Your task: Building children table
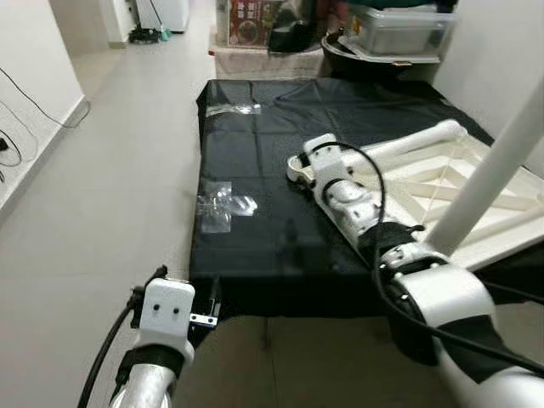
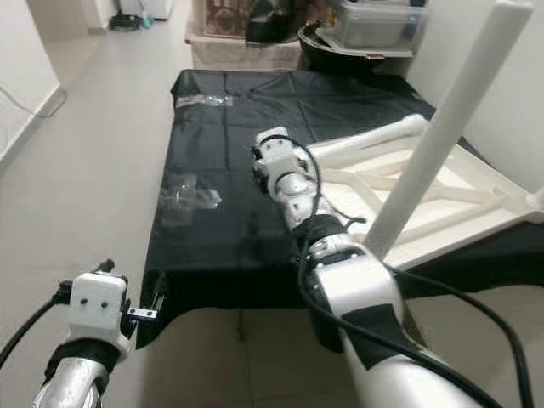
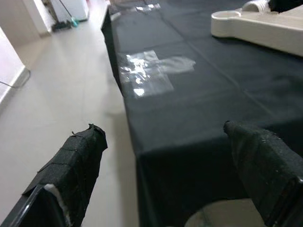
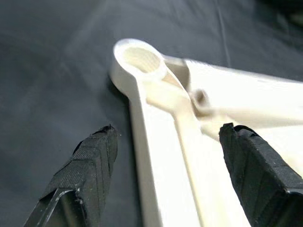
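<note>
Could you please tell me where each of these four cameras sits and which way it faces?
Left eye: head, looking down at the black cloth and upturned white tabletop; both arms show.
Right eye: same scene; white leg upright.
Left wrist: along the open left end effector at the cloth's edge and clear tape.
Right wrist: along the open right end effector over the tabletop's corner socket.
Both wrist views share the tabletop.

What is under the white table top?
The table top lies upside down on a black cloth. The right gripper hovers at its corner socket. What the cloth covers is hidden.
</note>
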{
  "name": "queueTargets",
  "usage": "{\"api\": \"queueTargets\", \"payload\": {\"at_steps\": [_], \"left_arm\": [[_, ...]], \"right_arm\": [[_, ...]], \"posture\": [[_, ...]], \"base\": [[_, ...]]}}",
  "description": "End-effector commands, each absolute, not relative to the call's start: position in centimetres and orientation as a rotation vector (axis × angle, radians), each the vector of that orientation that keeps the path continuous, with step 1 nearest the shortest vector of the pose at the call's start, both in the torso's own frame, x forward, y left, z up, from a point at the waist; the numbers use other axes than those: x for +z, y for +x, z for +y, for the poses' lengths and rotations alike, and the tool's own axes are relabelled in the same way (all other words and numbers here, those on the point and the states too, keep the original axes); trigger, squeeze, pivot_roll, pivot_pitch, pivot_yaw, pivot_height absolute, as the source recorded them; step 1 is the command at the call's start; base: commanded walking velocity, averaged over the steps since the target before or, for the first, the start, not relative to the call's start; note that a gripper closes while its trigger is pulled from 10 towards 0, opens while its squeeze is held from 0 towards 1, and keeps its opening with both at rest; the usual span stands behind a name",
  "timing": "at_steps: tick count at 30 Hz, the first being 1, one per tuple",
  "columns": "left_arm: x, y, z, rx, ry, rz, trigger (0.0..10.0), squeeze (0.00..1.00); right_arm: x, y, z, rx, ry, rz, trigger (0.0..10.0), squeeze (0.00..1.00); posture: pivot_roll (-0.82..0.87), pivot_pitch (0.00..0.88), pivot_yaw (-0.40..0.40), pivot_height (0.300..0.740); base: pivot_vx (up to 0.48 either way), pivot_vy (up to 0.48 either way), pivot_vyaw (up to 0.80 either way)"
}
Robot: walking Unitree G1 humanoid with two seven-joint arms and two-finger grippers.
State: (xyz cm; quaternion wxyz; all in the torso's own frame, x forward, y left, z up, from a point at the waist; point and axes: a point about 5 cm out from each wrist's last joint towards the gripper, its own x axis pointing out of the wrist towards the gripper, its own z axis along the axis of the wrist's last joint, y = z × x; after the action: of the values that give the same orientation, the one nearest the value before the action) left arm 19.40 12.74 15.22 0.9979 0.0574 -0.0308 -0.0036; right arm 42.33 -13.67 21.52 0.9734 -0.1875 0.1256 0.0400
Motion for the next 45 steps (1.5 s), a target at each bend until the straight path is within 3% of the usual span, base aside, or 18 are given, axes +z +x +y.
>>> {"api": "queueTargets", "payload": {"at_steps": [1,9,19,24,25,26,27,41,43,44,45], "left_arm": [[15.2,19.2,12.7,0.004,0.119,-0.054,10.0,0.00],[15.7,18.3,11.9,-0.009,0.100,-0.040,10.0,0.00],[15.8,17.2,11.8,0.009,0.091,-0.016,10.0,0.00],[15.7,17.2,11.9,0.011,0.094,-0.006,10.0,0.00],[15.8,17.2,11.9,0.011,0.095,-0.004,10.0,0.00],[15.8,17.2,11.9,0.011,0.095,-0.004,10.0,0.00],[15.8,17.2,11.9,0.011,0.096,-0.004,10.0,0.00],[15.9,17.4,12.3,0.025,0.106,-0.007,10.0,0.00],[16.0,17.7,12.6,0.031,0.115,-0.016,10.0,0.00],[16.0,17.7,12.6,0.031,0.115,-0.016,10.0,0.00],[16.1,17.8,12.8,0.035,0.119,-0.020,10.0,0.00]], "right_arm": [[20.4,42.1,-13.8,0.091,-0.396,0.300,10.0,0.00],[18.8,41.6,-14.4,0.165,-0.404,0.422,10.0,0.00],[19.3,41.6,-15.6,0.147,-0.472,0.431,10.0,0.00],[19.1,41.3,-14.9,0.334,-0.526,0.492,10.0,0.00],[19.1,41.1,-14.6,0.431,-0.562,0.526,1.9,0.00],[19.1,41.1,-14.6,0.431,-0.562,0.526,1.9,0.00],[19.0,40.9,-14.4,0.513,-0.603,0.561,0.0,0.00],[19.8,40.4,-12.9,0.787,-0.714,0.596,0.0,0.00],[20.9,39.7,-11.0,1.059,-0.712,0.566,0.0,0.00],[20.9,39.7,-11.0,1.059,-0.712,0.566,0.0,0.00],[21.3,39.3,-10.4,1.196,-0.735,0.561,0.0,0.00]], "posture": [[0.02,0.193,-0.077,0.740],[0.02,0.254,-0.074,0.740],[0.01,0.309,-0.082,0.740],[0.00,0.317,-0.077,0.740],[0.00,0.318,-0.076,0.740],[0.00,0.318,-0.076,0.740],[0.00,0.318,-0.076,0.740],[0.00,0.308,-0.080,0.740],[0.00,0.301,-0.081,0.740],[0.00,0.301,-0.081,0.740],[0.00,0.297,-0.079,0.740]], "base": [[0.000,0.000,0.00],[0.000,0.000,0.00],[0.000,0.000,0.00],[0.000,0.000,0.00],[0.000,0.000,0.00],[0.000,0.000,0.00],[0.000,0.000,0.00],[0.000,0.000,0.00],[0.000,0.000,0.00],[0.000,0.000,0.00],[0.000,0.000,0.00]]}}
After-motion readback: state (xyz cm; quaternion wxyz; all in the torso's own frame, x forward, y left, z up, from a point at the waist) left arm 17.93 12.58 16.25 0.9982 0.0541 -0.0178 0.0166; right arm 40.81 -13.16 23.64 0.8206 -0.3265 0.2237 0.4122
